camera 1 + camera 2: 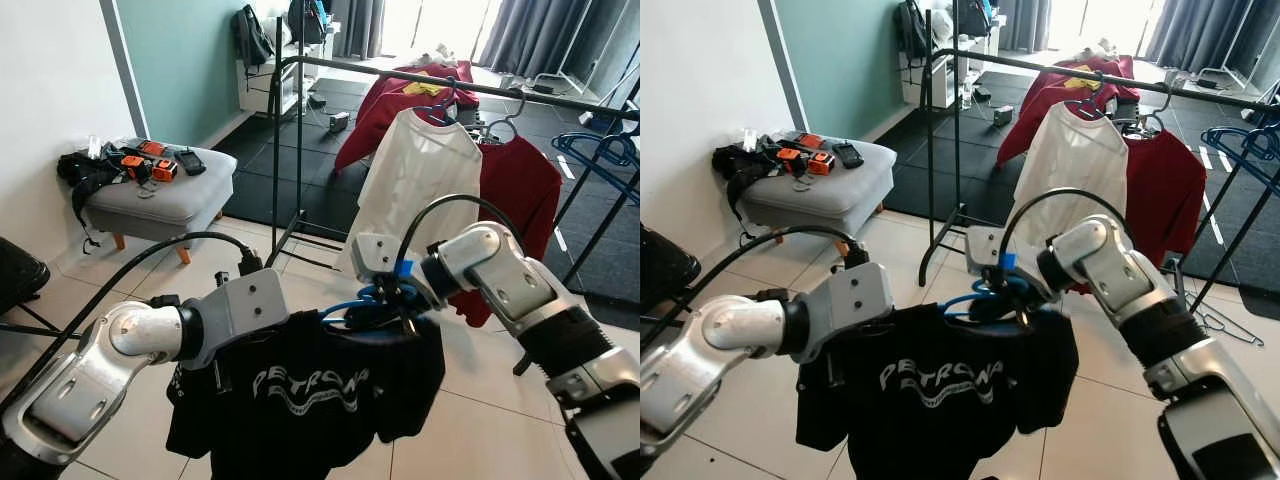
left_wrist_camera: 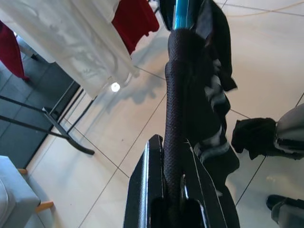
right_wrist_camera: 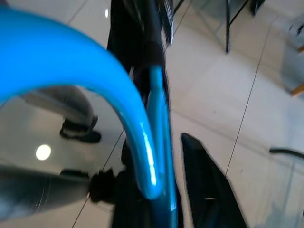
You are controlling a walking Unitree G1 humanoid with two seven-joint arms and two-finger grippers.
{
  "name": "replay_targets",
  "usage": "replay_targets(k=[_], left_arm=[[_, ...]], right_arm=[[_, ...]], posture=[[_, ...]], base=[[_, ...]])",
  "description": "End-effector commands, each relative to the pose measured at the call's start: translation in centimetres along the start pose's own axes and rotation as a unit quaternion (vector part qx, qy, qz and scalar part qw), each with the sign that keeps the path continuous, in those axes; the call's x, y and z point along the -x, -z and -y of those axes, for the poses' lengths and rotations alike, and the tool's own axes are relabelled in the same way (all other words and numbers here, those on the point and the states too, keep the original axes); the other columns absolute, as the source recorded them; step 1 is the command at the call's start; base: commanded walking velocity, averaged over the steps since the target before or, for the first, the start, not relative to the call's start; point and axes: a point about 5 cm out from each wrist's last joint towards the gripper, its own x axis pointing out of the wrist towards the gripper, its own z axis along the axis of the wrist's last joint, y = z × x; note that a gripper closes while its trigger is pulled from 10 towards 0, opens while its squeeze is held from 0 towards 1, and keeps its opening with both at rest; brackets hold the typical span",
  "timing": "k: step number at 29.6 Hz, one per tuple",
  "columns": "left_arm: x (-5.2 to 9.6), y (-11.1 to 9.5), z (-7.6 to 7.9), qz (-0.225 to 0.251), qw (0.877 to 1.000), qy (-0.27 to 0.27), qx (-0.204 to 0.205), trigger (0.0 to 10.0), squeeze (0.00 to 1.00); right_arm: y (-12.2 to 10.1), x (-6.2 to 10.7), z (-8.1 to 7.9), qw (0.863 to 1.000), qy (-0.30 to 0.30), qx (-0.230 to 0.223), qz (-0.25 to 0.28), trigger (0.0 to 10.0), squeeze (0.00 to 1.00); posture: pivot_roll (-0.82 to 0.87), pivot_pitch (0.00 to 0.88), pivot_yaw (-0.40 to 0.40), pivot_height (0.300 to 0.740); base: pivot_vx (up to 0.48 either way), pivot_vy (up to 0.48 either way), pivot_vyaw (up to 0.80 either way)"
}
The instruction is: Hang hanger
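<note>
A black T-shirt point(image 1: 310, 390) with white lettering hangs on a blue hanger point(image 1: 350, 308), held low in front of me above the tile floor. My left gripper point(image 1: 215, 372) is shut on the shirt-covered shoulder of the hanger; the left wrist view shows its fingers point(image 2: 154, 156) clamped around the black fabric. By the blue hook point(image 3: 142, 142), my right gripper point(image 1: 395, 300) is open around the hanger. Beyond it runs the black clothes rail point(image 1: 420, 78), carrying a white shirt point(image 1: 420, 190) and a red shirt point(image 1: 520, 200).
A grey ottoman point(image 1: 160, 195) with black and orange gear stands at the left by the wall. The rack's upright and foot point(image 1: 285, 240) stand just ahead. Blue hangers point(image 1: 600, 155) hang at the far right. A wire hanger point(image 1: 1225, 325) lies on the floor.
</note>
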Motion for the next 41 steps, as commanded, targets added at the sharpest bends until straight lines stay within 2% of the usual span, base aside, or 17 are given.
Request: replay_targets(k=[1,9,20,21,22,23,24,25,26,28,29,30,33,34,37,39,41], left_arm=[[-0.1,0.7,0.0,-0.015,1.000,-0.004,0.004,0.0,0.00],[0.8,2.8,0.4,-0.040,0.999,-0.007,0.028,0.0,0.00],[3.5,5.5,-0.2,-0.052,0.992,-0.068,0.097,0.0,0.00],[4.3,5.8,-0.7,-0.015,0.982,-0.122,0.146,0.0,0.00],[4.5,5.9,-0.8,0.008,0.973,-0.149,0.175,0.0,0.00],[4.6,6.0,-0.8,0.022,0.967,-0.163,0.192,0.0,0.00],[4.5,6.0,-0.8,0.049,0.954,-0.193,0.225,5.0,0.00],[4.5,6.0,-0.8,0.049,0.954,-0.193,0.225,5.0,0.00],[4.2,6.2,-0.5,0.075,0.935,-0.225,0.263,10.0,0.00],[2.8,6.4,1.3,0.114,0.889,-0.272,0.351,10.0,0.00],[2.8,6.4,1.3,0.114,0.889,-0.272,0.351,10.0,0.00],[2.1,6.1,2.5,0.116,0.874,-0.292,0.371,10.0,0.00],[1.5,5.6,3.5,0.123,0.861,-0.307,0.385,10.0,0.00],[1.0,4.7,4.3,0.147,0.835,-0.334,0.412,10.0,0.00],[1.0,4.5,4.0,0.160,0.828,-0.340,0.417,10.0,0.00],[1.1,4.7,3.1,0.157,0.834,-0.347,0.400,10.0,0.00],[0.9,4.7,2.3,0.163,0.829,-0.353,0.402,10.0,0.00]], right_arm=[[-0.9,0.6,0.2,1.000,0.009,0.015,0.022,10.0,1.00],[0.3,2.9,-0.5,0.998,0.018,-0.021,0.051,10.0,1.00],[4.6,6.7,-1.0,0.992,0.100,-0.077,-0.020,10.0,1.00],[5.7,6.9,-0.3,0.976,0.188,-0.107,-0.002,10.0,0.42],[6.1,6.6,0.1,0.966,0.226,-0.125,0.013,10.0,0.00],[6.3,6.3,0.3,0.959,0.247,-0.138,0.023,10.0,0.00],[6.5,5.3,0.8,0.942,0.286,-0.169,0.049,10.0,0.00],[6.5,5.3,0.8,0.942,0.286,-0.169,0.049,10.0,0.00],[6.5,4.0,1.1,0.921,0.324,-0.198,0.093,10.0,0.00],[5.7,0.3,0.6,0.853,0.350,-0.308,0.234,10.0,0.00],[5.7,0.3,0.6,0.853,0.350,-0.308,0.234,10.0,0.00],[5.3,-1.4,0.0,0.823,0.345,-0.345,0.292,10.0,0.00],[4.8,-2.9,-0.8,0.794,0.340,-0.372,0.340,10.0,0.00],[4.7,-5.7,-2.2,0.753,0.335,-0.416,0.384,10.0,0.00],[5.3,-7.4,-2.8,0.758,0.346,-0.425,0.354,10.0,0.00],[4.9,-6.8,-2.0,0.770,0.360,-0.391,0.353,10.0,0.00],[5.4,-6.5,-1.5,0.762,0.366,-0.409,0.344,10.0,0.00]], posture=[[-0.01,0.000,-0.049,0.740],[-0.01,0.000,-0.047,0.740],[-0.02,0.000,-0.049,0.740],[-0.02,0.000,-0.045,0.740],[-0.02,0.000,-0.039,0.740],[-0.03,0.000,-0.038,0.740],[-0.03,0.000,-0.036,0.740],[-0.03,0.000,-0.036,0.740],[-0.03,0.000,-0.035,0.740],[-0.04,0.000,-0.030,0.740],[-0.04,0.000,-0.030,0.740],[-0.04,0.000,-0.025,0.740],[-0.03,0.000,-0.026,0.740],[-0.02,0.000,-0.043,0.740],[-0.01,0.000,-0.055,0.740],[-0.01,0.000,-0.055,0.740],[-0.03,0.000,-0.060,0.740]], base=[[0.000,0.000,0.00],[0.000,0.000,0.00],[0.000,0.000,0.00],[0.000,0.000,0.00],[0.000,0.000,0.00],[0.000,0.000,0.00],[0.000,0.000,0.00],[0.000,0.000,0.00],[0.000,0.000,-0.59],[0.000,0.000,-0.64],[0.000,0.000,-0.64],[0.000,0.000,-0.76],[0.000,0.000,-0.76],[0.000,0.000,-0.77],[0.000,0.000,-0.77],[0.409,0.000,0.00],[0.480,0.000,0.00]])
